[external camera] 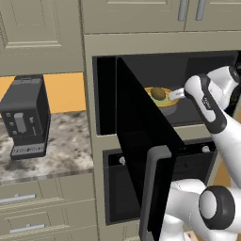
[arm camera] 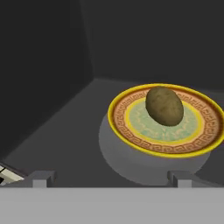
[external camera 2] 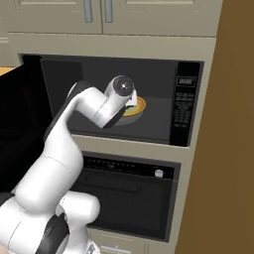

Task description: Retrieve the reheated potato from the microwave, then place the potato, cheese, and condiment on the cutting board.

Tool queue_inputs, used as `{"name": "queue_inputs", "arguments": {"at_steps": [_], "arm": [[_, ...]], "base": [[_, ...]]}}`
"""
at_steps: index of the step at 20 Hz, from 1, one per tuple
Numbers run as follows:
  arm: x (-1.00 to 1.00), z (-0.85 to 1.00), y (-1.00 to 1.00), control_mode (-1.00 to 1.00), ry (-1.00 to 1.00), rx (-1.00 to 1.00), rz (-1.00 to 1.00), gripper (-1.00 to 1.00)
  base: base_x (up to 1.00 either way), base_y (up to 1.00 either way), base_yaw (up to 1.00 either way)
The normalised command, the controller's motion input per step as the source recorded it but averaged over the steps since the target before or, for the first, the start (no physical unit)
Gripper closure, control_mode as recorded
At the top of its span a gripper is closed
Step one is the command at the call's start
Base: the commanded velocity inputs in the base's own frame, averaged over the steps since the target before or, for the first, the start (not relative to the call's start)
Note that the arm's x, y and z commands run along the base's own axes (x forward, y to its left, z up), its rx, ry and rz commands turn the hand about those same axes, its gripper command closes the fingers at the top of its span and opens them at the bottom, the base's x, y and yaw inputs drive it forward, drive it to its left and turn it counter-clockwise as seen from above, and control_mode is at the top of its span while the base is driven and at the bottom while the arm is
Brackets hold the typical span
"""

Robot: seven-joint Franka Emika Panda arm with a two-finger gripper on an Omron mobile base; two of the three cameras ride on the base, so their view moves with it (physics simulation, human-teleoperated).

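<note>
Your microwave (external camera: 164,89) door (external camera: 141,155) stands swung wide to the left, its grey bar handle (external camera: 155,188) toward the near side, so the opening step is done. The potato (arm camera: 164,106) has not been lifted: it sits in the middle of a yellow-rimmed patterned plate (arm camera: 127,127) on the microwave floor, right of centre in the hand view. By my judgement the retrieval is just starting, and placing the potato, cheese and condiment on the cutting board is all left to do.

Your arm rises from the lower right of the left base view, elbow bent, forearm reaching leftward into the cavity. The gripper (arm camera: 111,178) sits near the plate's near rim, short of the potato, touching nothing. Its fingers (arm camera: 41,177) are spread wide with nothing between them.
</note>
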Motion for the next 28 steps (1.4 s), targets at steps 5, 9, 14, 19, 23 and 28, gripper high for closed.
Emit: {"name": "queue_inputs", "arguments": {"at_steps": [5,9,14,19,23,28], "arm": [[0.36,-0.07,0.00,-1.00,0.00,0.00,0.00,-1.00],[0.45,-0.11,-0.01,-1.00,0.00,0.00,0.00,-1.00],[0.44,-0.14,-0.01,-1.00,0.00,0.00,0.00,-1.00],[0.46,-0.12,-0.02,-1.00,0.03,0.00,0.00,-1.00],[0.43,-0.09,-0.07,-1.00,0.04,0.00,0.00,-1.00],[0.36,-0.06,-0.10,-1.00,0.01,0.00,0.00,-1.00]], "base": [[0.00,0.00,0.00],[0.00,0.00,0.00],[0.00,0.00,0.00],[0.00,0.00,0.00],[0.00,0.00,0.00],[0.00,0.00,0.00]]}}
